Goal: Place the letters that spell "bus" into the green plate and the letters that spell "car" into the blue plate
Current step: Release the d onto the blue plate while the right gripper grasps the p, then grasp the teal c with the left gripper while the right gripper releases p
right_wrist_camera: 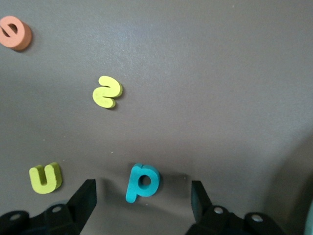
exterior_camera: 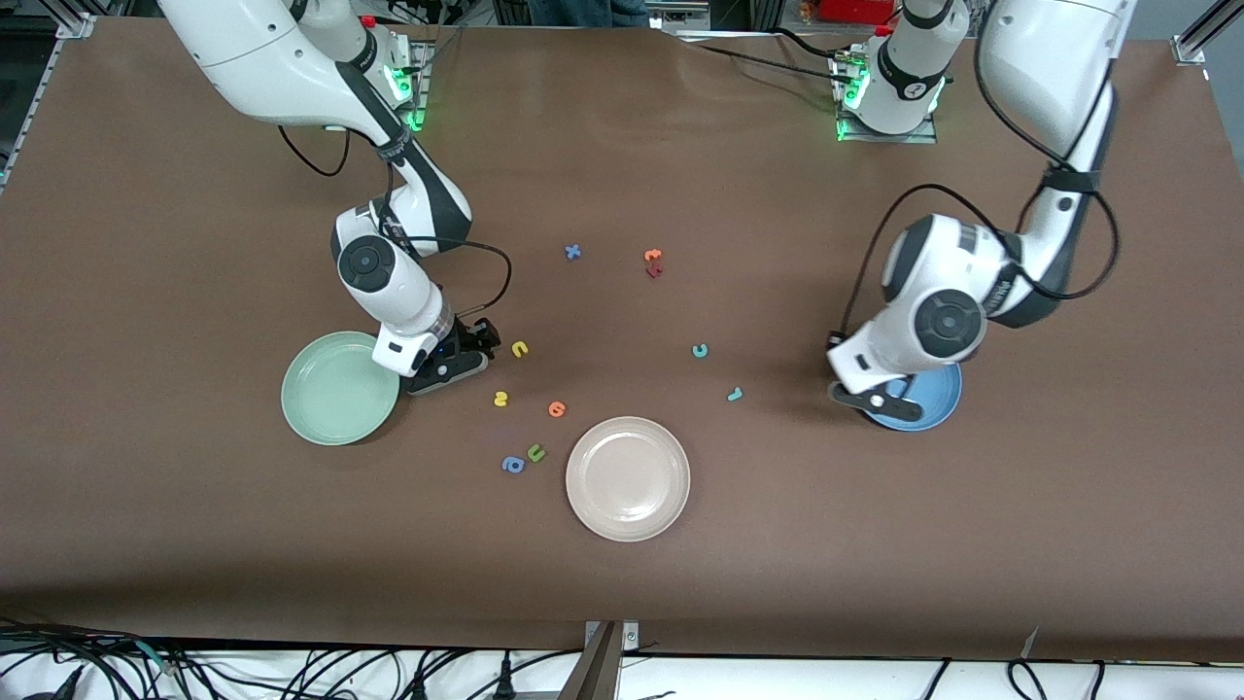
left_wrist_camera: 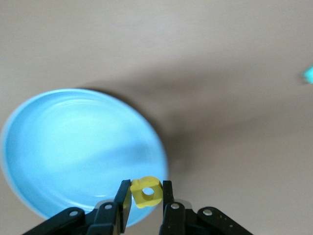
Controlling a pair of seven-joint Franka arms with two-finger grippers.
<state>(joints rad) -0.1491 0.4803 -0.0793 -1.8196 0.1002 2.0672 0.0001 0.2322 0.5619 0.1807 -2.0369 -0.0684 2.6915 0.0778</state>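
- The left gripper clamps its two fingers on the yellow a, holding it over the rim of the blue plate. That plate lies at the left arm's end of the table and holds no letter.
- The right gripper hangs low over the table beside the green plate, fingers spread wide with the teal b lying flat between them, untouched by either finger.
- The yellow u and the yellow s lie just beside that gripper, toward the table's middle. The green plate is bare.
- The teal c and the teal r rest on the table between the table's middle and the blue plate, the r nearer to the front camera.
- An orange letter, a green u and a blue a lie close to the cream plate.
- A blue x and an orange-and-red pair of letters sit nearer the robots' bases.
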